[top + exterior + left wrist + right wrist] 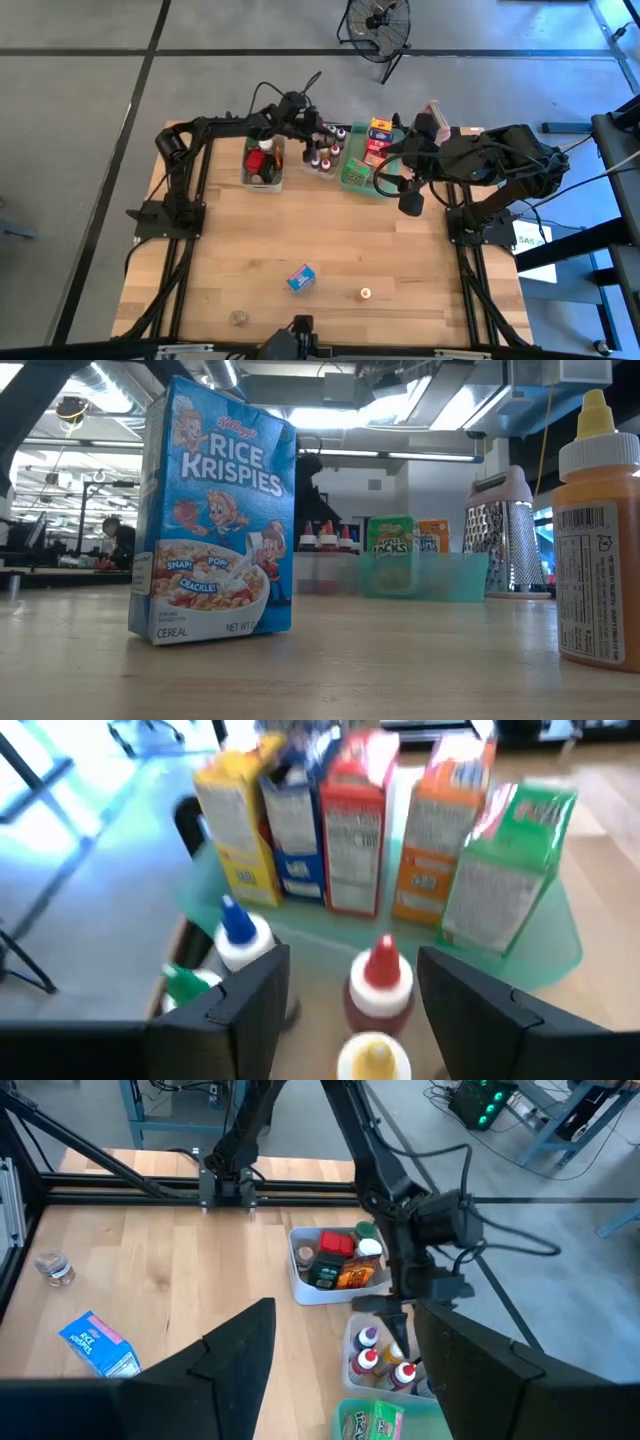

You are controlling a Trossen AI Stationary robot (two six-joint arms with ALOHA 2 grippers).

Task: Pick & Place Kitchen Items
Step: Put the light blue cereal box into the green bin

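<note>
My left gripper [318, 132] [352, 960] is open above a clear bin [327, 160] of tiny bottles at the table's far side. Its fingers stand apart on either side of a red-capped bottle [381, 986] and a yellow-capped one [372, 1056], touching neither. Blue-capped [238, 932] and green-capped [186, 986] bottles stand beside them. Small food boxes [352, 830] stand upright in the green tray [352, 178]. My right gripper [410, 203] [345, 1310] hangs open high over the table's right part, holding nothing.
A clear bin of jars [262, 165] sits left of the bottles. A blue Rice Krispies box [300, 278], a small orange bottle [365, 293] and a little jar [238, 318] stand on the near wood. The grater [432, 112] is at the far right.
</note>
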